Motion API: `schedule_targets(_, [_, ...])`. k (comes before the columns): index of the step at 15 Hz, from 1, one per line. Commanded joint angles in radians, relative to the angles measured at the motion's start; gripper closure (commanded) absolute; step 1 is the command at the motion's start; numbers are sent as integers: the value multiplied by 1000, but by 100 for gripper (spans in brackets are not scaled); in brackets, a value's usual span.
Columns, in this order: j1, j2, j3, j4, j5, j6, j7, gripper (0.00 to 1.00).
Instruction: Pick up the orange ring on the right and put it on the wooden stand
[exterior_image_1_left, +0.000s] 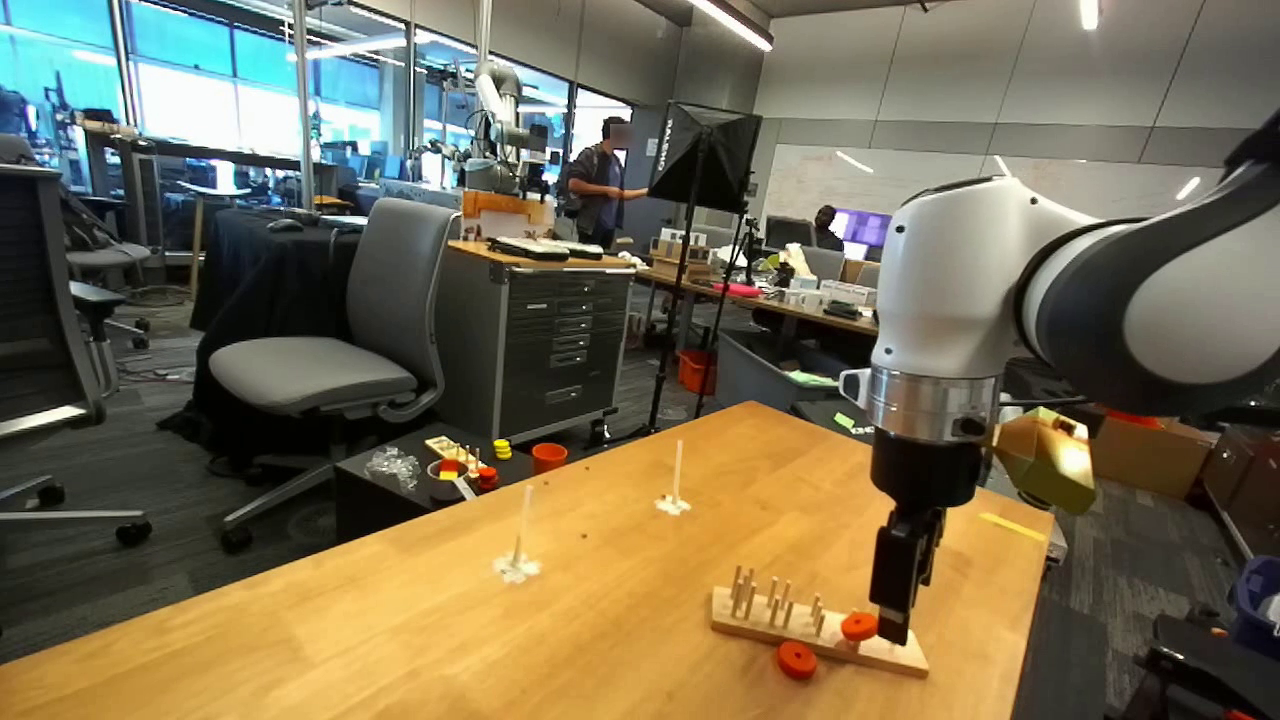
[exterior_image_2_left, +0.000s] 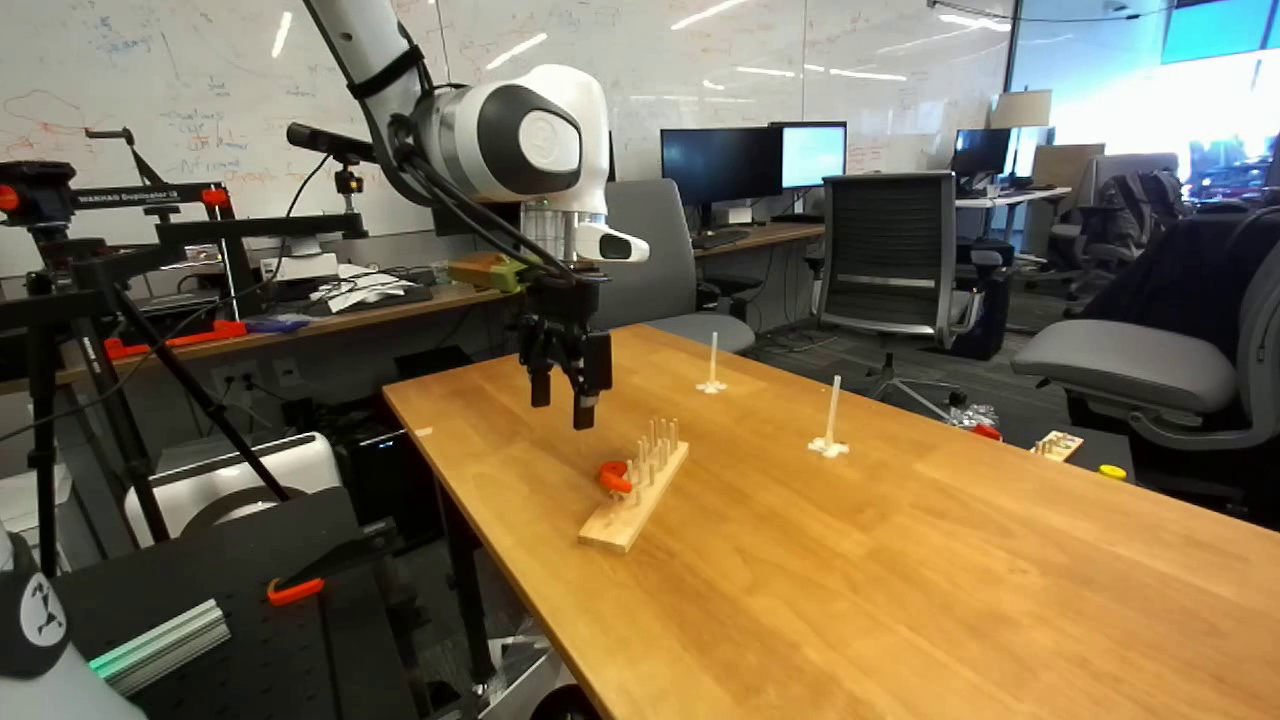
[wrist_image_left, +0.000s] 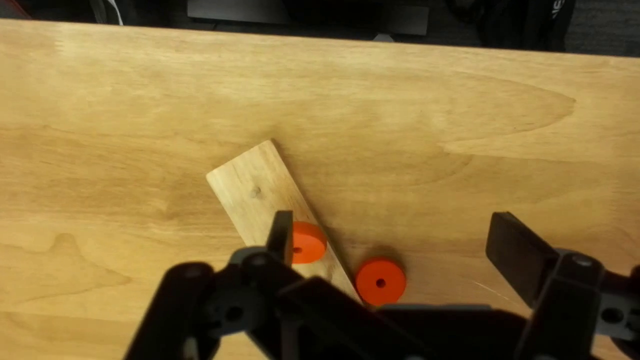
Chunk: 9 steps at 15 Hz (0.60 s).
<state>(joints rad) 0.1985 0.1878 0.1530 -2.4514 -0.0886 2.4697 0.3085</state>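
The wooden stand (exterior_image_1_left: 760, 628), a pale block with short upright pegs, lies on the table in both exterior views. One orange ring (exterior_image_1_left: 859, 627) rests tilted on the stand; I cannot tell whether a peg passes through it. Another orange ring (exterior_image_1_left: 797, 660) lies flat on the table against the block's long side. My gripper (exterior_image_2_left: 562, 413) hangs above the table with its jaws wide apart and nothing held. In the wrist view the left finger (wrist_image_left: 283, 235) covers part of the tilted orange ring (wrist_image_left: 310, 242), while the flat orange ring (wrist_image_left: 381, 282) shows between the fingers, below them.
Two thin pale upright pegs stand on the table in white bases, a nearer peg (exterior_image_1_left: 523, 530) and a farther peg (exterior_image_1_left: 678, 475). The table's edge (wrist_image_left: 320, 39) crosses the top of the wrist view. Beside the table, a low black box (exterior_image_1_left: 400, 515) carries small toys.
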Motion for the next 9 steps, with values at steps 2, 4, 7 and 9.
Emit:
schedule_targets(2, [30,96,-22,105,-41,-39,57,0])
schedule_targets(4, [38,130,-28,133,-44,-51,60,0])
schedule_targets(7, [51,174,-39,164,-45,-59,62,0])
schedule_targets(9, [57,199,-46,183,-40,-70,54,0])
